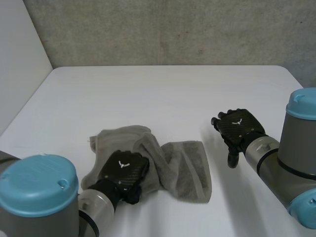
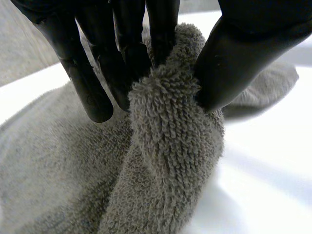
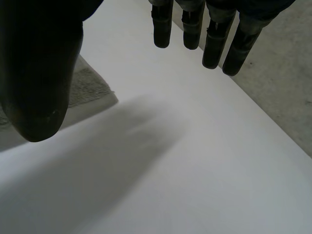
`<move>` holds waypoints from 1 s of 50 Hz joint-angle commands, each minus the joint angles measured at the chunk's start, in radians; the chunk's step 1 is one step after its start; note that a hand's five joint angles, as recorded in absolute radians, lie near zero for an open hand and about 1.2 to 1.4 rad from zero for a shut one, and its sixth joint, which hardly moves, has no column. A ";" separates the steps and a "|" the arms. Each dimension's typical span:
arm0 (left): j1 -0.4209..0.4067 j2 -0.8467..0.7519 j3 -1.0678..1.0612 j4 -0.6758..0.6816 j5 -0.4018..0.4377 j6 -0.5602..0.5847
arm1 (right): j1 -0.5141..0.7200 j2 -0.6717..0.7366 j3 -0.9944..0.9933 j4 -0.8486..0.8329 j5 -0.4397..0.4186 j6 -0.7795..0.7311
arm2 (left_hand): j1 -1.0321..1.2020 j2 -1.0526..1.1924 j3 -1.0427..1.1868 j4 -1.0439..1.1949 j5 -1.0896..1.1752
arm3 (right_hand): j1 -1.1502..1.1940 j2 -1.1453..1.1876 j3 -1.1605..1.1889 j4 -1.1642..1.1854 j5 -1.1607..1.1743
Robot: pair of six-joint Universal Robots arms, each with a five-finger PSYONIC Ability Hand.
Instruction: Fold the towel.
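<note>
A grey towel lies crumpled on the white table, near the front and left of centre. My left hand rests on its front left part. In the left wrist view the fingers and thumb pinch a raised fold of the towel between them. My right hand hovers to the right of the towel, apart from it, with straight fingers and thumb spread and nothing between them. A corner of the towel lies beside that thumb.
A grey wall runs behind the table's far edge. A pale panel stands at the left. The table's far edge passes well beyond my right hand's fingertips, with the grey wall past it.
</note>
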 commanded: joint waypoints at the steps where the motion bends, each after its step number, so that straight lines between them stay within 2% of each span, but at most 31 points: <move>1: 0.012 0.042 0.041 -0.042 0.002 -0.028 | 0.012 0.000 0.005 0.001 -0.068 0.012 | -0.745 -0.826 -0.824 -0.861 -0.781 | -0.058 -0.082 -0.068 -0.079 -0.055; 2: 0.012 0.042 0.041 -0.043 0.002 -0.028 | 0.017 0.000 0.005 0.001 -0.086 0.015 | -0.749 -0.831 -0.828 -0.866 -0.786 | -0.058 -0.082 -0.068 -0.079 -0.055; 3: 0.015 0.040 0.053 -0.061 0.000 -0.028 | 0.017 0.000 0.005 0.001 -0.086 0.015 | -1.017 -1.099 -1.096 -1.133 -1.053 | -0.058 -0.082 -0.068 -0.079 -0.055; 7: 0.041 0.040 0.086 -0.101 0.002 -0.031 | 0.034 0.003 -0.009 0.001 -0.106 0.020 | -1.034 -1.116 -1.113 -1.151 -1.071 | -0.058 -0.082 -0.068 -0.079 -0.055; 9: 0.105 0.040 0.127 -0.118 0.003 -0.028 | 0.040 0.007 -0.017 0.001 -0.106 0.029 | -1.040 -1.122 -1.119 -1.157 -1.077 | -0.058 -0.082 -0.068 -0.079 -0.055; 12: 0.144 0.040 0.153 -0.118 0.005 -0.027 | 0.049 0.029 -0.044 0.000 -0.109 0.066 | -1.037 -1.119 -1.116 -1.154 -1.074 | -0.058 -0.082 -0.068 -0.079 -0.055; 14: 0.217 0.026 0.222 -0.116 0.006 -0.028 | 0.054 0.047 -0.061 0.001 -0.112 0.094 | -1.028 -1.110 -1.107 -1.145 -1.065 | -0.058 -0.082 -0.068 -0.079 -0.055; 17: 0.247 -0.019 0.292 -0.115 0.024 -0.025 | 0.075 0.084 -0.106 0.004 -0.117 0.160 | -1.023 -1.104 -1.101 -1.139 -1.059 | -0.003 -0.028 -0.013 -0.025 -0.001; 25: 0.265 -0.218 0.451 -0.141 0.135 -0.008 | 0.112 0.211 -0.221 0.087 -0.175 0.256 | -1.020 -1.101 -1.098 -1.136 -1.056 | 0.006 -0.019 -0.004 -0.016 0.008; 27: 0.265 -0.309 0.507 -0.174 0.181 0.034 | 0.129 0.262 -0.256 0.098 -0.178 0.278 | -1.020 -1.101 -1.098 -1.136 -1.056 | 0.000 -0.025 -0.010 -0.022 0.002; 33: 0.265 -0.402 0.552 -0.182 0.178 0.115 | 0.152 0.322 -0.296 0.100 -0.174 0.282 | -1.023 -1.104 -1.101 -1.139 -1.059 | 0.000 -0.025 -0.010 -0.022 0.002; 36: 0.264 -0.448 0.578 -0.182 0.181 0.145 | 0.164 0.348 -0.307 0.101 -0.170 0.279 | -0.976 -1.057 -1.054 -1.092 -1.012 | 0.094 0.069 0.084 0.072 0.096; 37: 0.264 -0.469 0.593 -0.187 0.181 0.150 | 0.169 0.351 -0.307 0.101 -0.170 0.278 | -0.938 -1.019 -1.017 -1.054 -0.974 | 0.219 0.194 0.209 0.197 0.221; 38: 0.264 -0.481 0.602 -0.196 0.181 0.153 | 0.173 0.352 -0.307 0.101 -0.170 0.273 | -0.850 -0.932 -0.929 -0.967 -0.887 | 0.452 0.428 0.442 0.431 0.455; 39: 0.264 -0.482 0.603 -0.196 0.181 0.153 | 0.173 0.352 -0.307 0.101 -0.170 0.273 | -0.849 -0.931 -0.928 -0.966 -0.886 | 0.455 0.430 0.445 0.433 0.457; 41: 0.262 -0.488 0.607 -0.230 0.186 0.160 | 0.176 0.343 -0.316 0.106 -0.172 0.262 | -0.630 -0.712 -0.709 -0.747 -0.667 | 0.914 0.889 0.904 0.892 0.916; 42: 0.262 -0.488 0.607 -0.230 0.186 0.161 | 0.176 0.343 -0.316 0.106 -0.172 0.262 | -0.629 -0.711 -0.708 -0.746 -0.666 | 0.916 0.891 0.906 0.894 0.918; 43: 0.262 -0.489 0.616 -0.256 0.186 0.173 | 0.176 0.337 -0.325 0.109 -0.174 0.259 | -0.443 -0.525 -0.522 -0.560 -0.480 | 1.099 1.074 1.089 1.077 1.101; 44: 0.261 -0.489 0.629 -0.277 0.184 0.194 | 0.176 0.331 -0.339 0.119 -0.177 0.256 | -0.206 -0.287 -0.285 -0.322 -0.242 | 1.164 1.139 1.154 1.142 1.166; 45: 0.261 -0.489 0.629 -0.277 0.184 0.194 | 0.176 0.331 -0.339 0.119 -0.177 0.256 | -0.203 -0.285 -0.282 -0.320 -0.240 | 1.164 1.140 1.154 1.143 1.166; 47: 0.262 -0.488 0.668 -0.299 0.173 0.248 | 0.172 0.328 -0.389 0.142 -0.177 0.227 | 0.153 0.071 0.074 0.036 0.116 | 1.164 1.140 1.154 1.143 1.166; 50: 0.265 -0.480 0.736 -0.296 0.166 0.283 | 0.169 0.337 -0.463 0.144 -0.178 0.148 | 0.154 0.073 0.075 0.038 0.118 | 1.164 1.140 1.154 1.143 1.166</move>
